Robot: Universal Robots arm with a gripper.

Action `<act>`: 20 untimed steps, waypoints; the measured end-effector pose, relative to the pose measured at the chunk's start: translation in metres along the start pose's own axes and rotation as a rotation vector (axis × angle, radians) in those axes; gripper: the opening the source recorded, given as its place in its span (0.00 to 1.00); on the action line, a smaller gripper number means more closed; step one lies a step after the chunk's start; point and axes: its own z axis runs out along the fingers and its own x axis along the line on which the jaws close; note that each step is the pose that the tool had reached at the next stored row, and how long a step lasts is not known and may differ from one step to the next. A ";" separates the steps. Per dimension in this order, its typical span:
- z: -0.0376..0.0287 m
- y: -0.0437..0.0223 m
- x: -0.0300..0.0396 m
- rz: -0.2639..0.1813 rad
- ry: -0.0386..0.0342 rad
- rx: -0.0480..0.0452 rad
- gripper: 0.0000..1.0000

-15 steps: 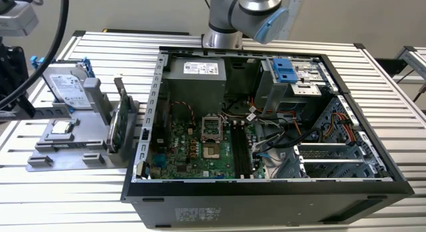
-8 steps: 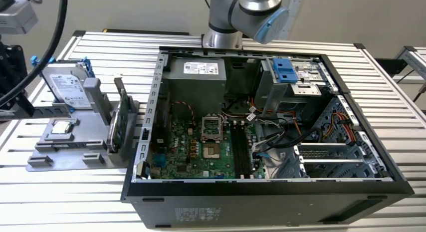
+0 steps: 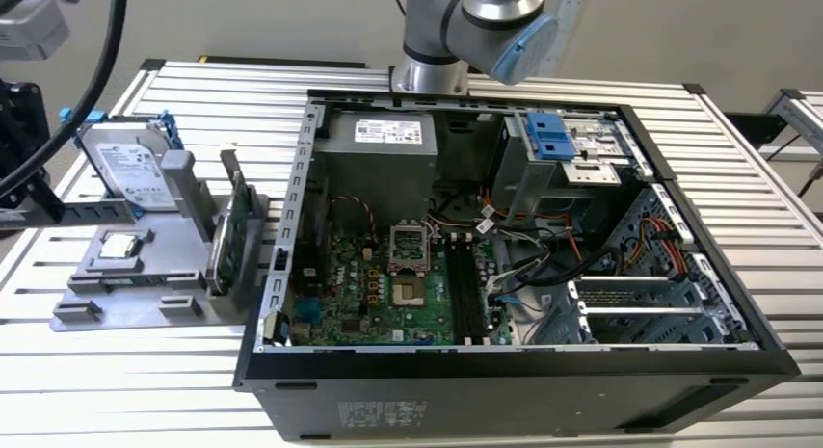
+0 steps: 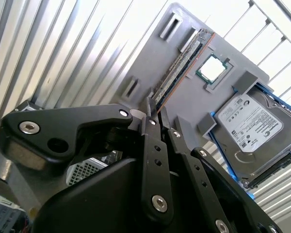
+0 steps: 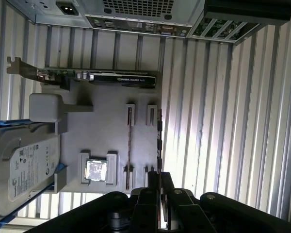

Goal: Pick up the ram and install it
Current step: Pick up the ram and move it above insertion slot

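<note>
- The ram [image 5: 129, 145] stands on edge between slotted posts on the grey holder [image 5: 106, 128], just beside the processor chip [image 5: 96, 170]. Upright like this, its top edge is left free to be pinched, I judge.
- The gripper [image 5: 158, 175] hangs over the slatted table [image 5: 223, 121] off the holder's end, near one end of the ram but apart from it. Its fingers are drawn together with a second ram stick between them.
- The hard drive [image 5: 24, 170] and green card [image 5: 97, 76] sit in their own cradles, which keeps the parts apart.
- In the exterior view, the computer case [image 3: 515, 390] lies open on its side. Its long black slots [image 3: 465, 284] look empty, so the ram is not yet installed.
</note>
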 end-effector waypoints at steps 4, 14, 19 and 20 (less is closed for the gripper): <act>-0.0023 0.0001 -0.0001 0.000 0.0001 -0.0001 0.00; -0.0103 0.0002 -0.0003 0.000 0.0001 -0.0001 0.00; -0.0139 0.0003 -0.0003 0.000 0.0000 0.0000 0.00; -0.0145 0.0003 -0.0004 0.000 0.0000 0.0000 0.00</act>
